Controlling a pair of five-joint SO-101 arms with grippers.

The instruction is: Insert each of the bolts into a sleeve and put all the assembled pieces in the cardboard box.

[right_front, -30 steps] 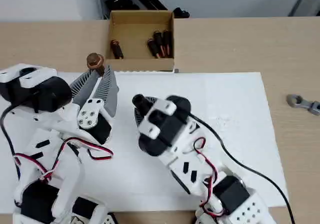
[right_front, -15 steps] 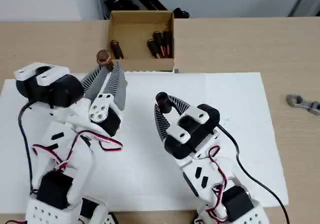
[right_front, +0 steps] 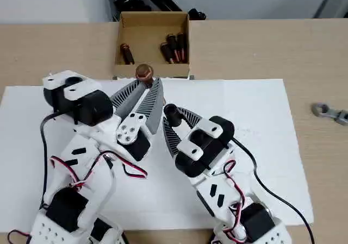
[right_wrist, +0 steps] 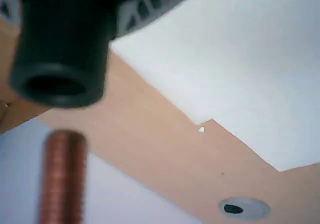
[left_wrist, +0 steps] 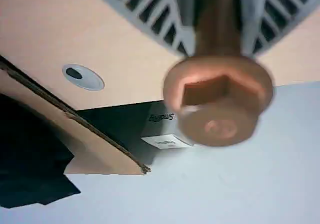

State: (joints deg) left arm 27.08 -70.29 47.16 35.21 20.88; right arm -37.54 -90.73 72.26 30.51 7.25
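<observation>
While the left gripper clamps the bolt, head toward the cardboard box, the right gripper clamps the sleeve.

A sheet covers the near middle of the surface. The cardboard box stands just behind the sheet's far edge, left of its middle, by the surface's far edge. In the box, one assembled piece lies toward the left wall and three more assembled pieces lie together on the right. The left pincer holds a bolt just before the box's near wall. The right pincer, with a sleeve, is just right of it and nearer. A wrench lies by the surface's right edge.
</observation>
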